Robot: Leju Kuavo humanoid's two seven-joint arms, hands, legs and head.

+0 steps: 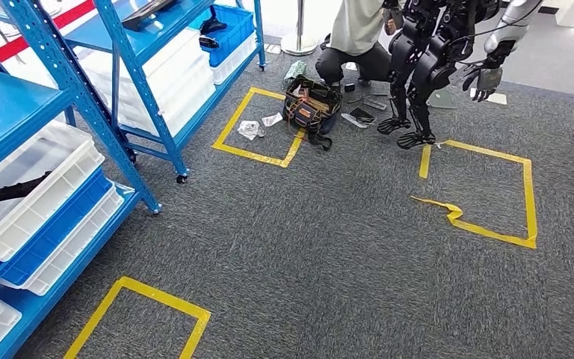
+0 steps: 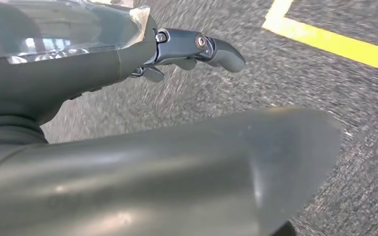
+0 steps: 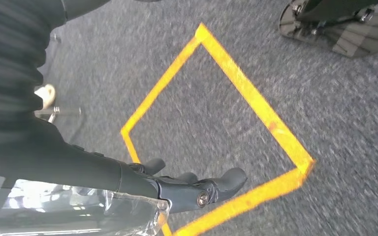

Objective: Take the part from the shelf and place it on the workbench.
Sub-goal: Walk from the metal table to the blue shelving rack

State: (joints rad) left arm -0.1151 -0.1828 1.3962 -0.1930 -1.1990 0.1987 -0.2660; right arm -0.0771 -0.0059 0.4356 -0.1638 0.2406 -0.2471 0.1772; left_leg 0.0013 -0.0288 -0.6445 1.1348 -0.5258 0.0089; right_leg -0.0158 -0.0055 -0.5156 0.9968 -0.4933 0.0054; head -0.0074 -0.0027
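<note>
At the left of the head view stands the blue shelf [image 1: 75, 82]. At its middle-left edge a white bin [image 1: 37, 179] holds a dark long piece [image 1: 7, 191], which lies across the bin with one end over the rim. This is probably the part to fetch, though a smaller dark thing in a blue bin at the upper left leaves that unsure.

The left hand [image 2: 177, 46] hangs over the grey carpet [image 2: 325, 147], fingers stretched out loosely and nothing seen in them. The right hand [image 3: 187, 187] hangs the same way, fingers slightly spread and bare, above a yellow tape square [image 3: 256, 103].

Top centre sits a tool bag [image 1: 312, 105], with a crouching person [image 1: 355, 37] and a second robot [image 1: 426, 60] to its right.

The step in hand appears to be the approach. It would go best to turn left and square up to the shelf, then stop close enough that one arm reaches the bin. The hand should come in from above the rim and close round the piece's middle so it lifts level.
</note>
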